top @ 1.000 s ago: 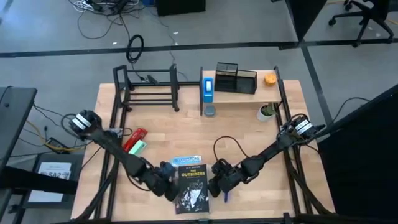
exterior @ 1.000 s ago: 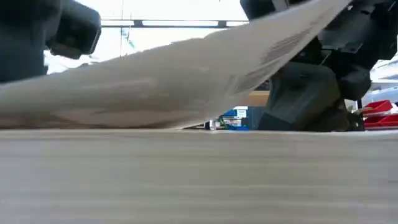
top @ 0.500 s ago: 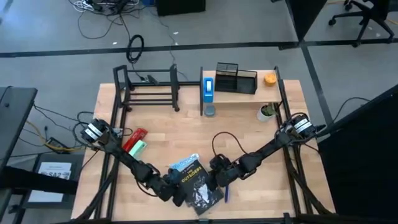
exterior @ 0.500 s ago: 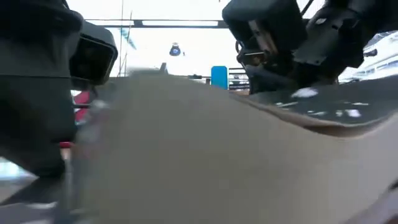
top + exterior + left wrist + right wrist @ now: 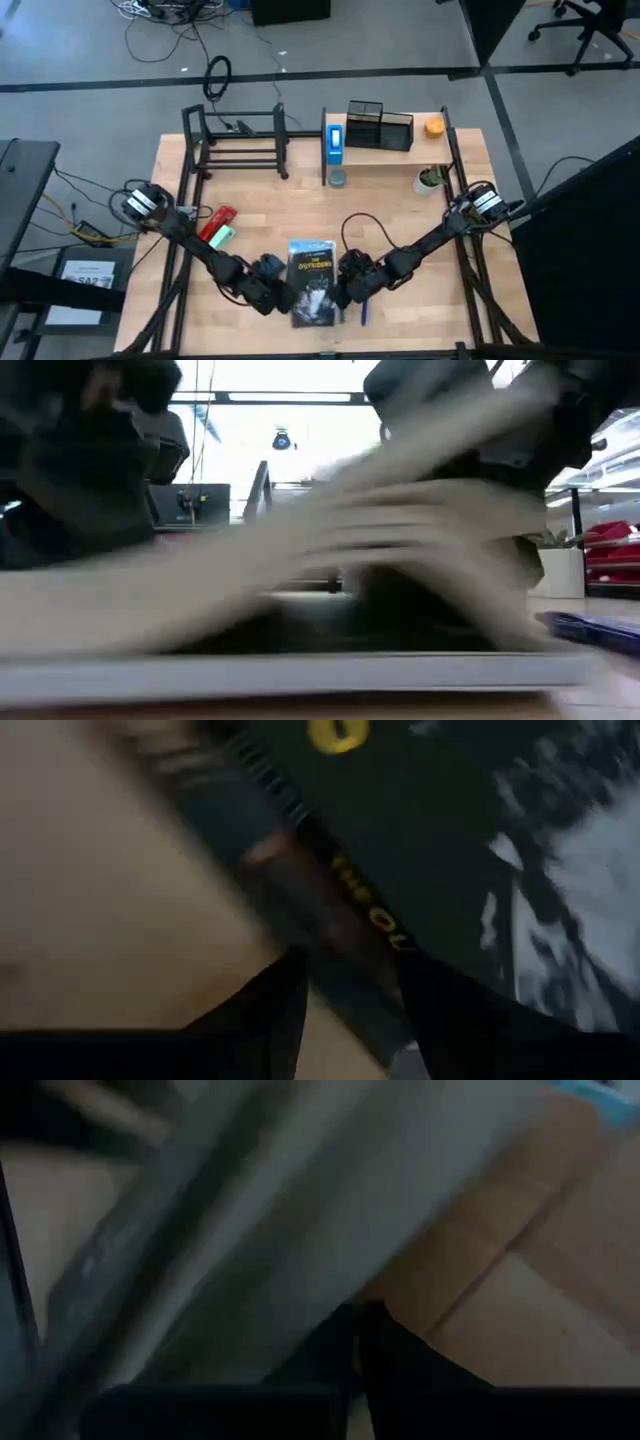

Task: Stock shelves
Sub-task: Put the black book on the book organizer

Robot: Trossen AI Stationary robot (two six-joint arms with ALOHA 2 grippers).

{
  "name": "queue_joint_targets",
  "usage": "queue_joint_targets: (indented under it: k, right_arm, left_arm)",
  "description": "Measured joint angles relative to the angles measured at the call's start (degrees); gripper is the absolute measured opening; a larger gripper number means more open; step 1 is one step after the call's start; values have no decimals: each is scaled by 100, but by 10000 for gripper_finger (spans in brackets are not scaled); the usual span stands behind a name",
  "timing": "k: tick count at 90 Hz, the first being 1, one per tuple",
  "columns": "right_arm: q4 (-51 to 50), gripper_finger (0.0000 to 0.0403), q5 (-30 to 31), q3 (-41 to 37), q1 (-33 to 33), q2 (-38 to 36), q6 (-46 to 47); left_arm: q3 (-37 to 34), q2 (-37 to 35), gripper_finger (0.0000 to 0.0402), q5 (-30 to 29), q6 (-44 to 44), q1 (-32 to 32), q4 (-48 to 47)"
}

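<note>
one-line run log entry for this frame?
task: stock shelves | book: front of table, between both grippers | left gripper: at book's left edge | right gripper: at book's right edge | wood shelf: book not yet shelved

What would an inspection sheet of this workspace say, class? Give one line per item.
Surface: wooden table, mostly bare.
Job's things: black tube rack empty; wood-board shelf holding a blue box, mesh organizer and an orange item; black book at the front edge.
Clutter: red and green items at left.
Grippers: left gripper and right gripper flank the book.
Cables: black cable looped on the table.
Surroundings: grey floor, cords.
</note>
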Motion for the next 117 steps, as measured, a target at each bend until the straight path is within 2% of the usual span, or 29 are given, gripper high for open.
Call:
queue_joint_targets:
  k: [15, 32, 38, 48, 71, 84, 91, 98, 106, 117]
  right_arm:
    - [-14, 0, -9, 9, 17, 0, -35]
    - [-38, 0, -57, 9, 124, 0, 19]
    - [-38, 0, -57, 9, 167, 0, 46]
    - [-38, 0, -57, 9, 205, 0, 48]
    - [31, 0, -52, 4, 223, 0, -131]
    - [65, 0, -41, -6, 193, 0, -284]
    - [56, 0, -39, -7, 177, 0, -358]
    - [58, 0, 42, -9, 178, 0, -391]
    - [65, 0, 202, -11, 211, 0, -410]
    - [80, 0, 354, -11, 334, 0, -461]
  left_arm:
    - [26, -525, 140, 54, -31, -7, -596]
    - [28, -446, 142, 647, -4, -72, -452]
    - [26, -330, 148, 659, -4, -70, -457]
    - [26, -196, 169, 654, -9, -49, -139]
    - [37, 193, 250, 959, -2, 95, 500]
    - [55, 462, 262, 1022, 66, 221, 895]
    - [48, 549, 248, 1096, 229, 283, 1166]
    - [48, 562, 215, 1137, 310, 324, 1248]
    - [50, 564, 153, 1112, 354, 336, 1273]
    - [52, 560, 47, 1016, 427, 343, 1372]
